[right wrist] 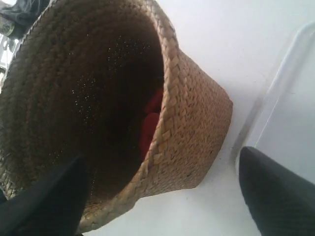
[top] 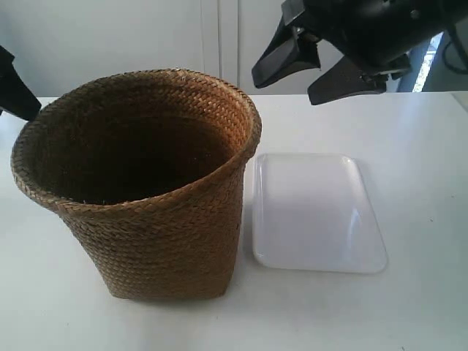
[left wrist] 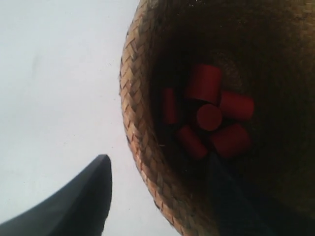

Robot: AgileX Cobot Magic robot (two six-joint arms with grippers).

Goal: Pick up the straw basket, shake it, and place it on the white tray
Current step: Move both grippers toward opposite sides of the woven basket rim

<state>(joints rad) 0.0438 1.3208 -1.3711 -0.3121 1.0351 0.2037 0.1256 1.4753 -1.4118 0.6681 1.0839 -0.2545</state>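
The straw basket (top: 157,219) stands upright on the white table, to the left of the white tray (top: 314,212), which lies flat with nothing on it. My left gripper (left wrist: 157,162) is open and straddles the basket's rim (left wrist: 135,113). One finger (left wrist: 81,201) is outside the wall and the other (left wrist: 231,196) is inside. My right gripper (top: 284,88) hangs open beside the basket's far right rim. In its wrist view the rim shows between the right gripper's fingers, with one finger (right wrist: 280,191) over the tray (right wrist: 295,113).
Several red cylinders (left wrist: 209,116) lie on the basket's dark floor, and the red cylinders (right wrist: 152,123) also show past the rim in the right wrist view. A dark part of the left arm (top: 14,91) sits at the exterior view's left edge. A white wall stands behind the table.
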